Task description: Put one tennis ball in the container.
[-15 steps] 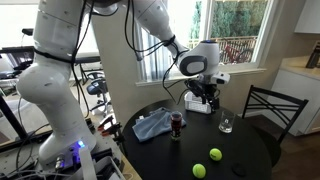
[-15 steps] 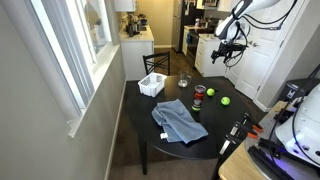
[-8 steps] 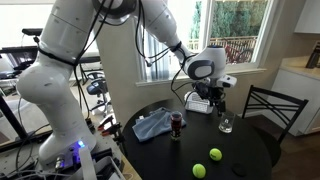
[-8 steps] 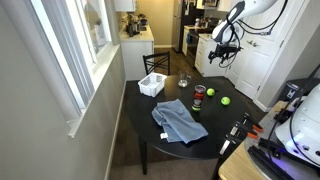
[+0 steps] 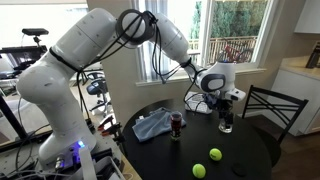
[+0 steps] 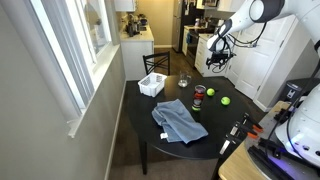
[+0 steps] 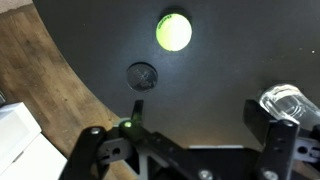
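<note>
Two yellow-green tennis balls [image 5: 215, 154] [image 5: 199, 170] lie on the round black table near its front edge; both also show in an exterior view [image 6: 208, 92] [image 6: 225, 100]. The wrist view shows one tennis ball [image 7: 173, 31] on the tabletop, far ahead of the fingers. The white slotted container [image 6: 152, 86] stands at the window side of the table, partly hidden behind the arm in an exterior view [image 5: 197, 103]. My gripper [image 5: 222, 100] [image 6: 214, 62] [image 7: 198, 115] hangs above the table, open and empty, apart from balls and container.
A clear glass [image 5: 226, 125] [image 7: 285, 102] stands well below the gripper, off to one side. A tennis ball can [image 5: 177, 125] and a blue cloth [image 5: 152, 125] sit mid-table. A small dark disc [image 7: 141, 75] lies near the table edge. A black chair [image 5: 272, 108] stands beside the table.
The arm has swung toward the chair side and lower, and now hangs to one side of the clear glass. The balls have not moved.
</note>
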